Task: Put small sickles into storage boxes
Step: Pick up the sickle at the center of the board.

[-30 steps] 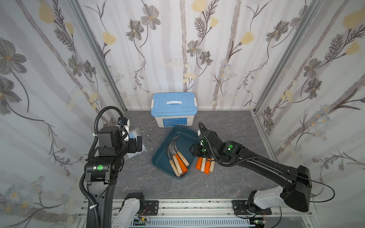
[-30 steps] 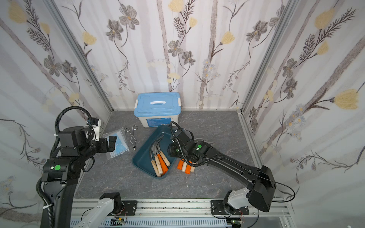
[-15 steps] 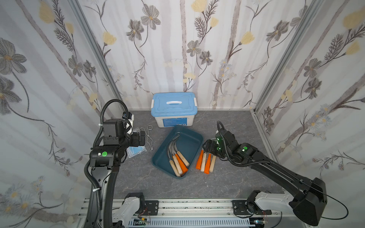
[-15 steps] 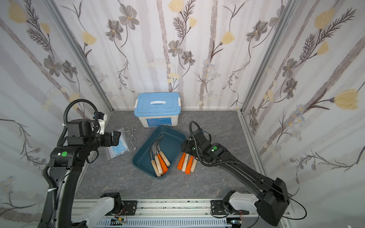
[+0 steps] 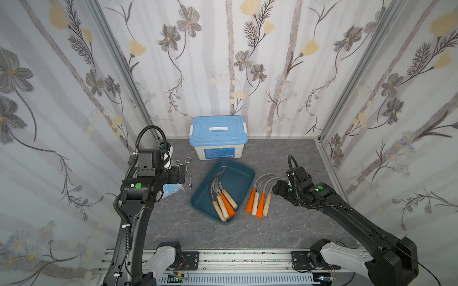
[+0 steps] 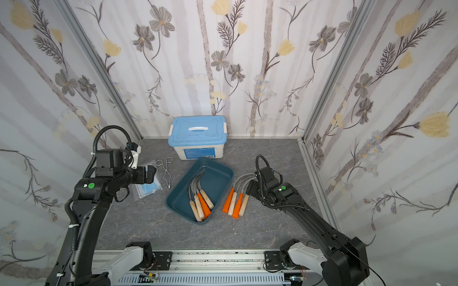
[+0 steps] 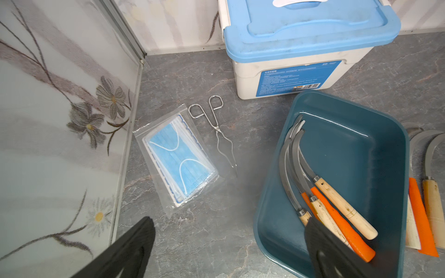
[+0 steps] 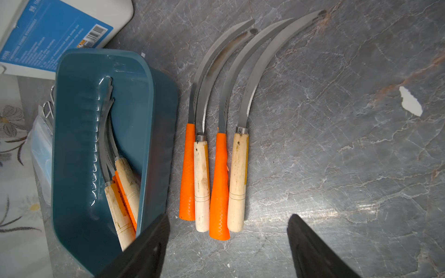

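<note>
The blue-green tray (image 5: 239,182) sits slanted in the middle of the grey table (image 5: 247,235), just in front of the lidded white box (image 5: 218,138) at the far wall. A handful of sickles (image 5: 223,198) already lies in it, blades bunched along its left wall and handles pointing to the near corner, which looks like the tidy way to nest such curved shapes. Four more sickles (image 5: 259,200) wait on the table just to the right of the tray, side by side, orange and wooden handles alternating, blades all curving away to the far right. The right claw (image 5: 278,187) hovers near the handle end of that row with its jaws spread wide and nothing between them; I take it as lined up for the next pick, probably by a handle, since the blades are thin and flat against the table. The left claw (image 7: 228,219) hangs wide open and empty too, held back on the left above the packet of face masks (image 7: 178,158) and the wire tongs (image 7: 216,134), seemingly keeping clear of the tray.
</note>
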You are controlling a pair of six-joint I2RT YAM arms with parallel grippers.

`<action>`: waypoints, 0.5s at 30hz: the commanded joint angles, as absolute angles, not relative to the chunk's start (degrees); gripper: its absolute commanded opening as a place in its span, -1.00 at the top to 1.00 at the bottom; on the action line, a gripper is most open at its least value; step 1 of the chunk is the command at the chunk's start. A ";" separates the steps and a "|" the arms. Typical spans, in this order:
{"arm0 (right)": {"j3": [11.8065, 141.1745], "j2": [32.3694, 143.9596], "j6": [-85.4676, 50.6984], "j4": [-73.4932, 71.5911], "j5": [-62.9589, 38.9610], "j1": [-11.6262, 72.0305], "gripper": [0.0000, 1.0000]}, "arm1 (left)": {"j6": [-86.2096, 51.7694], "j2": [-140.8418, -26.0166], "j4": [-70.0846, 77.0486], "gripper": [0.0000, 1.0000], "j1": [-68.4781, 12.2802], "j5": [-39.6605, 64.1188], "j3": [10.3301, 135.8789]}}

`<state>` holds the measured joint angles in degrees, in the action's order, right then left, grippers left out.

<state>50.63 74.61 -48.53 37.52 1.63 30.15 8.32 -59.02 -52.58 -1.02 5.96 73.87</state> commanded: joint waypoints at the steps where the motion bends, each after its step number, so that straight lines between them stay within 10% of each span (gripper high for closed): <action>1: 50.37 76.36 -46.31 37.41 1.14 30.08 -0.56 | 9.07 -59.96 -53.17 -1.00 -1.05 10.32 73.18; 15: 46.19 77.33 -49.05 34.16 -0.17 30.13 -0.50 | 15.28 -59.61 -55.17 -0.91 -4.92 8.04 69.53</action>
